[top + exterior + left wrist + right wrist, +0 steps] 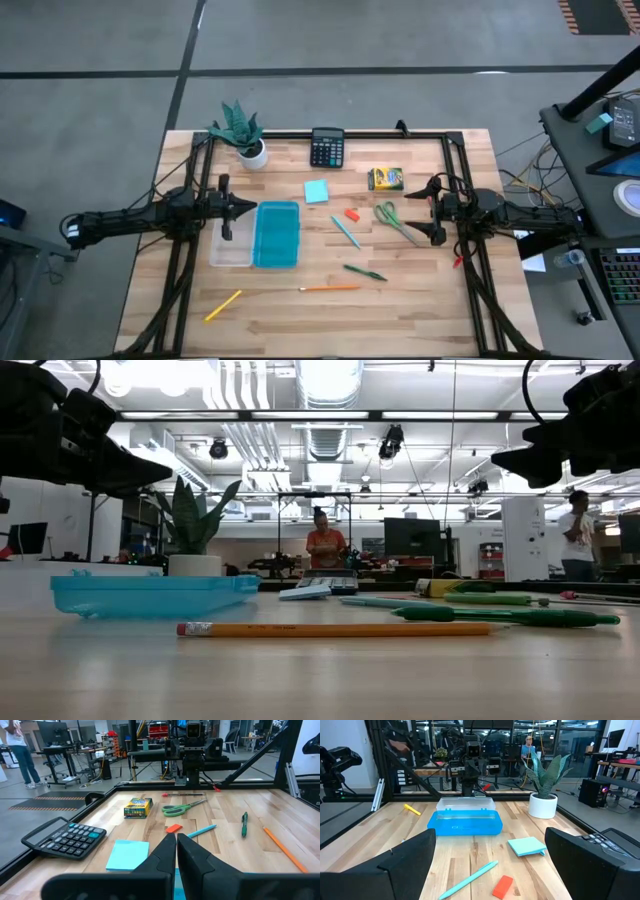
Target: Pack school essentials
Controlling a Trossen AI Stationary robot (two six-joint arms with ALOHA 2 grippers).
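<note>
Writing on the crayon box (138, 806) and calculator (64, 838) is too tiny to read, left gripper (176, 851) pinched together empty, right gripper (489, 870) spread wide.

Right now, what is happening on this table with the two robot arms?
Nothing is being held at this moment. The left end effector is shut and hovers beside the open clear box with a teal lid. The right end effector is open and hangs by the green-handled scissors. The stationery lies loose on the table, outside the box: the sticky-note pad, red eraser, crayon box, pens and pencils. Packing has not yet begun.
</note>
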